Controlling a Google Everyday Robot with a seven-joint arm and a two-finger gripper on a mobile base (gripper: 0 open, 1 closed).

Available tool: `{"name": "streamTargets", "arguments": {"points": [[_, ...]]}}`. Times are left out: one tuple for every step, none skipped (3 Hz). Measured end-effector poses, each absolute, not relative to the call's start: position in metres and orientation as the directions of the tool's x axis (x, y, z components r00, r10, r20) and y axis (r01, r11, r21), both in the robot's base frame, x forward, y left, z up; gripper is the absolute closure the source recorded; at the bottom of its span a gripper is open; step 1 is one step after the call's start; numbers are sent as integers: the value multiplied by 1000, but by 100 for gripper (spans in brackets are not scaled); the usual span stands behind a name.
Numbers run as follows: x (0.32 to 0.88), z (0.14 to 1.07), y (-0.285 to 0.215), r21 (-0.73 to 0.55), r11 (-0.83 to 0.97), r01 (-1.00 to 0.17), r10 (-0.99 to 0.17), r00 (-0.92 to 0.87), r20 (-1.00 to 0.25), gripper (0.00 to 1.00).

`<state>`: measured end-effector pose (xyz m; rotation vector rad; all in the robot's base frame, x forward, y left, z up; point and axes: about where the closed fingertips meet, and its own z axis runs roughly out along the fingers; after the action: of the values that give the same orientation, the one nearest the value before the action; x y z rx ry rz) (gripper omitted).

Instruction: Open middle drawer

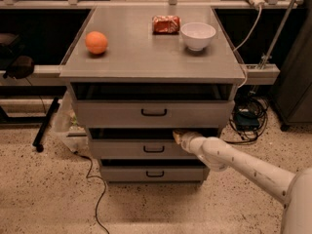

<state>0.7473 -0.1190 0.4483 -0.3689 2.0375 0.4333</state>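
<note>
Middle drawer (117, 149) sits second of three in the grey cabinet (146, 48), a dark gap above its front. Pincer (180, 137) is at the drawer's top edge, at two o'clock from the black handle (154, 149); whether it is open or closed cannot be told. White arm (243, 167) extends from four o'clock.

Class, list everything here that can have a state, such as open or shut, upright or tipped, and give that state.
Middle drawer: not clearly pulled out.
Top drawer: looks shut.
Bottom drawer: looks shut.
Gripper: at the middle drawer's top edge, right of its handle.
Bowl: upright, looks empty.
Packet: lying flat.
</note>
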Motion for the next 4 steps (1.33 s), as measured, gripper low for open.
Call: {"name": "streamTargets", "arguments": {"points": [[739,440,-133,124,905,-406,-113,-513,-851,100],[739,444,-132,124,905,-406,-114,-514,-850,100],[734,445,-136,125,905,-407,-117,-520,-846,100],[734,445,-136,125,905,-407,-117,-520,-846,100]]}}
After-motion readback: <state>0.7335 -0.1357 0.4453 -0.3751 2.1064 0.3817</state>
